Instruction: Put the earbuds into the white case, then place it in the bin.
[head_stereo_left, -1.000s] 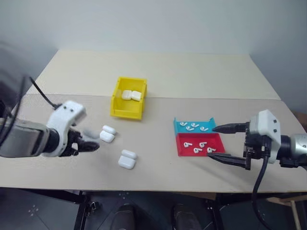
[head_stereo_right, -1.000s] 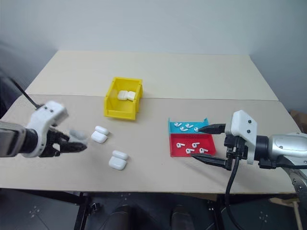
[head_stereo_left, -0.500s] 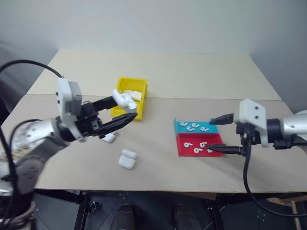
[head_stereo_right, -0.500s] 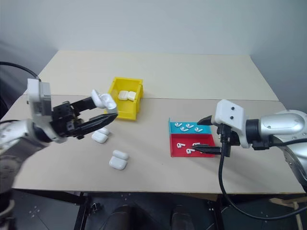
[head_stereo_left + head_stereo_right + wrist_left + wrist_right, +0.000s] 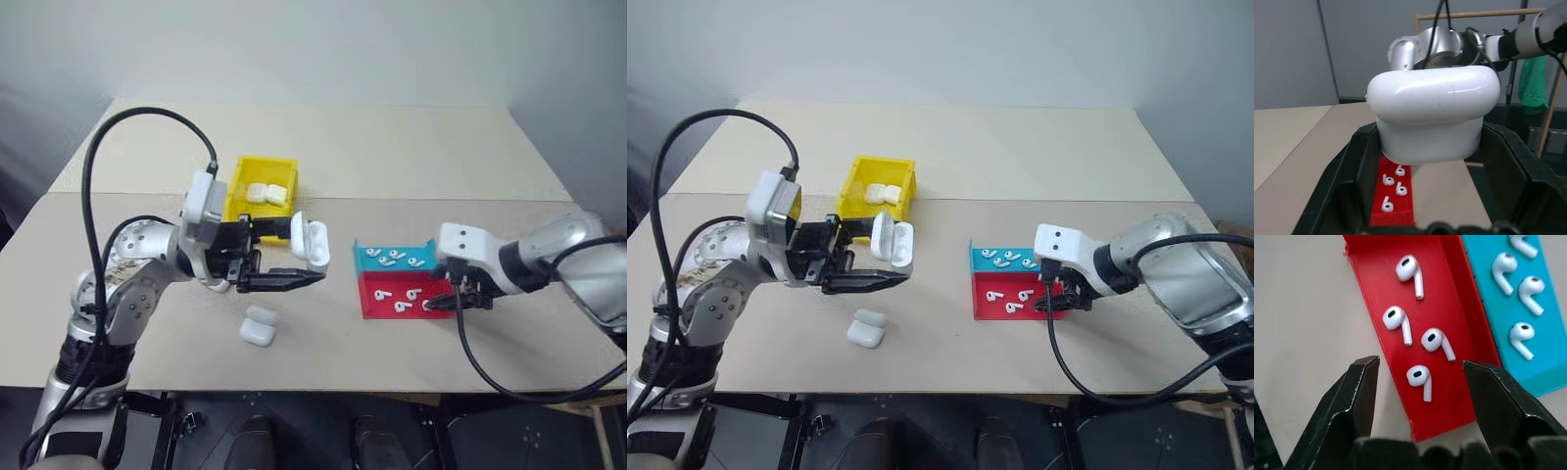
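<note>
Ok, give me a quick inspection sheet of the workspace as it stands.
Surface: beige table, two boards joined.
Job's things: white case held above table; earbuds in red tray and blue tray; yellow bin holds two cases.
Clutter: spare case on table.
Grippers: left gripper shut on case; right gripper open over red tray.
Cables: black cable looping over left arm.
Surroundings: grey wall.

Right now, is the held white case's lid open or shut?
Open: the white case shows its lid flipped up, in the left end effector.
</note>
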You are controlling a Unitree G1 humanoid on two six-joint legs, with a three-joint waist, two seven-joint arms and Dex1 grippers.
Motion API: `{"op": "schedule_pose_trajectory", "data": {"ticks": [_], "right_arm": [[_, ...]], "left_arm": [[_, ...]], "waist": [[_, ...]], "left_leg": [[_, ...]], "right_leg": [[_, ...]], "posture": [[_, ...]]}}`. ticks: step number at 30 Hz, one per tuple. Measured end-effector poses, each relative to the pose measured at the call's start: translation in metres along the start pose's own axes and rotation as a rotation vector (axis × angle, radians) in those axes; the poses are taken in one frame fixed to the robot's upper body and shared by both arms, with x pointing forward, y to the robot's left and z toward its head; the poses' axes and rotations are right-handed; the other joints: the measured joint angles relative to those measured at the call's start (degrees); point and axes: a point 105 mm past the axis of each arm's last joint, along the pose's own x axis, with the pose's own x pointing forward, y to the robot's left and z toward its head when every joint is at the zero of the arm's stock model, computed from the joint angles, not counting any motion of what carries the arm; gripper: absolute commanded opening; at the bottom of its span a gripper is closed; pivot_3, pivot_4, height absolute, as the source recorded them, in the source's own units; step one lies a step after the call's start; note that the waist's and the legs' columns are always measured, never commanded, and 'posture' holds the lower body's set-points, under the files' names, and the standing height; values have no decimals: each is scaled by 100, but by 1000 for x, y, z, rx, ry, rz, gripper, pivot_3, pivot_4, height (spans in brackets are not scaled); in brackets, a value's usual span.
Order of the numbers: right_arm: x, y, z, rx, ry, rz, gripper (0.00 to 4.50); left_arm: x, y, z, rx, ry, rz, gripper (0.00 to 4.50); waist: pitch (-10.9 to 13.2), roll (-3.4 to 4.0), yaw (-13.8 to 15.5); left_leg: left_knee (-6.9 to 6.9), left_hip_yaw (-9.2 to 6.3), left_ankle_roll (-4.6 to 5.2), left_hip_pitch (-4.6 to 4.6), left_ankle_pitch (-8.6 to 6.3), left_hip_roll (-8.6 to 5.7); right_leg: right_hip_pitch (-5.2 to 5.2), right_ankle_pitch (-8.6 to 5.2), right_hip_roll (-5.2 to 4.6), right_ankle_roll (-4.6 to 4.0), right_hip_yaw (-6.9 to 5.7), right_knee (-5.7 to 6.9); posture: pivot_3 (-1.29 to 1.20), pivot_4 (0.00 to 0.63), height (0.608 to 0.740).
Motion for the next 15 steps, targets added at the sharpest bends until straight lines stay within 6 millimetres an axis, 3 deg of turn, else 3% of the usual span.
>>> {"op": "schedule_pose_trajectory", "data": {"ticks": [3, 5, 15], "right_arm": [[7, 0, -6, -6, 55, 17, 2675], [8, -1, -5, -8, 59, 21, 2008], [10, -3, -4, -14, 77, 29, 2008]], "left_arm": [[3, -3, 0, 15, -10, -23, 2807], [4, -5, 0, 24, -8, -28, 2807], [5, -13, -5, 26, 4, -34, 2807]], "waist": [[0, 0, 2], [0, 0, 0], [0, 1, 4]], "left_leg": [[-1, 0, 0, -3, 0, 0], [-1, 0, 0, -2, 0, 0], [0, 0, 0, 0, 0, 0]], "right_leg": [[-5, 0, 0, 0, 0, 1], [-4, 0, 0, 0, 0, 1], [-3, 0, 0, 0, 0, 4]], "posture": [[0, 150, 740], [0, 150, 740], [0, 150, 740]]}}
